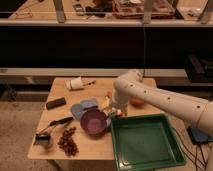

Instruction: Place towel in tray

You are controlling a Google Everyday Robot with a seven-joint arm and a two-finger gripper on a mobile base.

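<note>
1. Jaws: I cannot tell whether they stand open or closed. The gripper [113, 108] sits at the end of the white arm [150, 97], well above the desk [95, 150], between the towel [84, 106] and the far-left corner of the tray [145, 145]
2. The towel is a blue-grey cloth lying flat on the desk just left of the gripper. Its near edge meets the purple bowl [93, 121]. It is not in the tray, and the gripper does not touch it
3. Handling, as I judge it: the cloth is light and limp, so it will sag and trail once lifted. It cannot break, but a hanging corner could catch the bowl. The right-hand edge, away from the bowl, looks the best place to take hold, or else a pinched fold near the middle. It should then be raised enough to clear the tray's wall
4. The tray is green and shallow with a raised rim, and it sits at the right front of the desk. Nothing shows inside it
5. The purple bowl looks empty. A white cup [75, 83] lies on its side at the far left, its contents hidden. A small container [43, 140] stands at the near-left corner, too small to read
6. Further out lie a dark brown cluster [67, 141], a black block [55, 103] and something orange [136, 102] behind the arm
</note>
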